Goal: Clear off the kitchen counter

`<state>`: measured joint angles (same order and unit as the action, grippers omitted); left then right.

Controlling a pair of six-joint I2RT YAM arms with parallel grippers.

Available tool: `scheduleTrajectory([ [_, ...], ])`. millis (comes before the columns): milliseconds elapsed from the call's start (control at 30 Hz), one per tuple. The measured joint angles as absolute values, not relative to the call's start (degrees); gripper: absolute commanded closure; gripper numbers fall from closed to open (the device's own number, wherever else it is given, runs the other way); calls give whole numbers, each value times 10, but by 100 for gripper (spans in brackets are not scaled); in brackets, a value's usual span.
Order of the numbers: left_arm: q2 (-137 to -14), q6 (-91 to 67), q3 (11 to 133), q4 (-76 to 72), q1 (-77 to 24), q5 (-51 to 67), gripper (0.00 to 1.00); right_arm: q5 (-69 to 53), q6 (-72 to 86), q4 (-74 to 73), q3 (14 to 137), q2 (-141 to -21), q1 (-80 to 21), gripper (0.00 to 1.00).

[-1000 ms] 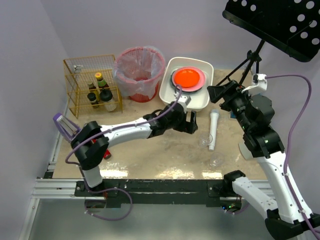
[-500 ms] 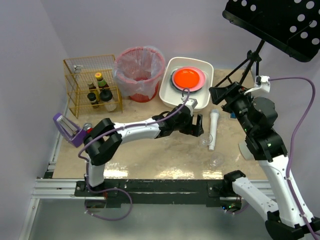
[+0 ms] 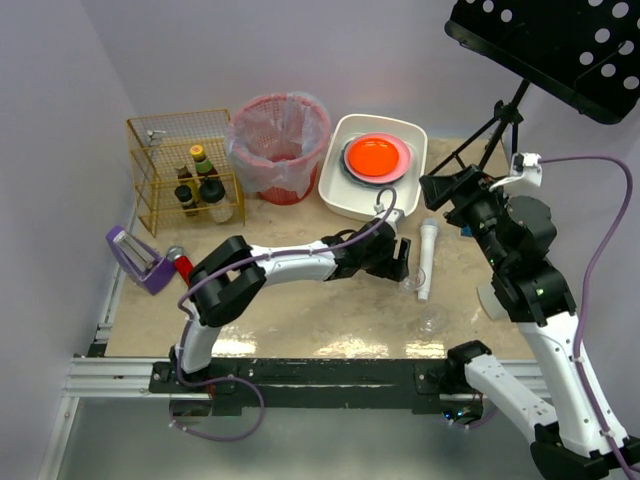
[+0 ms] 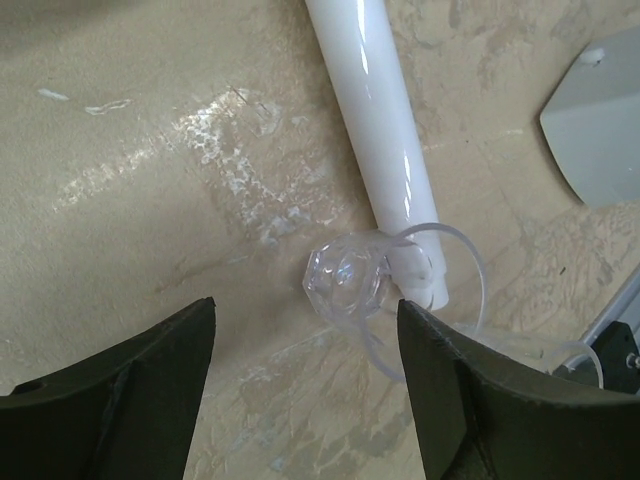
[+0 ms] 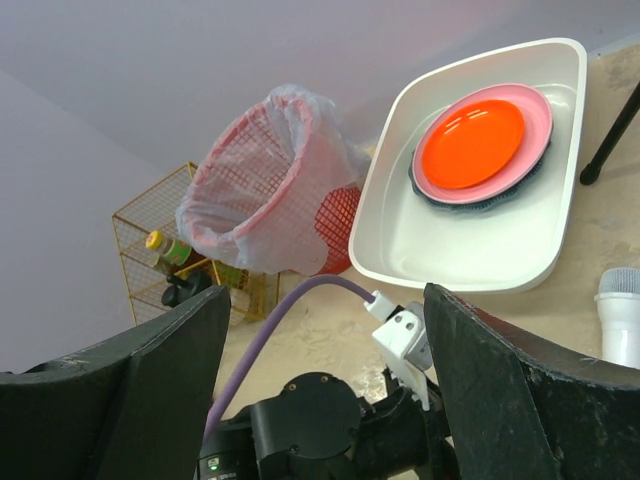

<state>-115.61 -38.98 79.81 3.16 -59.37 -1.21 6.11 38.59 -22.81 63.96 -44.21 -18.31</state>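
Observation:
The beige kitchen counter carries a white tube lying on its side and a clear plastic glass standing upright by the tube's near end. My left gripper is stretched across to them and is open. In the left wrist view the glass lies just beyond my left gripper, touching the tube, with nothing between the fingers. My right gripper hangs open and empty above the counter's right side; its wrist view shows it looking down on the left arm.
A white tub at the back holds stacked orange and pink plates. Left of it stand a lined red mesh bin and a yellow wire rack of bottles. A second clear glass sits near the front. A purple object lies far left; a black stand at back right.
My left arm has reached rightward from the tub's front to the upright glass, and its jaws have narrowed a little. The right arm has barely moved.

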Motion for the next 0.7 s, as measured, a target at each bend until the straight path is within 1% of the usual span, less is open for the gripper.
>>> scheduleTrajectory([
  [167,-1187,-389,841,52,-603,-36,35,61,386,-228,640,-437,-183,18],
  [433,-1208,-382,880,73,-623,-57,67,61,386,-232,640,-436,-183,18],
  [500,-1208,-380,880,79,-625,-61,77,61,386,-232,640,-436,-183,18],
  [600,-1208,-377,880,87,-625,-65,100,61,386,-231,639,-436,-183,18],
  [700,-1207,-370,879,93,-625,-70,100,60,386,-226,629,-434,-183,18],
])
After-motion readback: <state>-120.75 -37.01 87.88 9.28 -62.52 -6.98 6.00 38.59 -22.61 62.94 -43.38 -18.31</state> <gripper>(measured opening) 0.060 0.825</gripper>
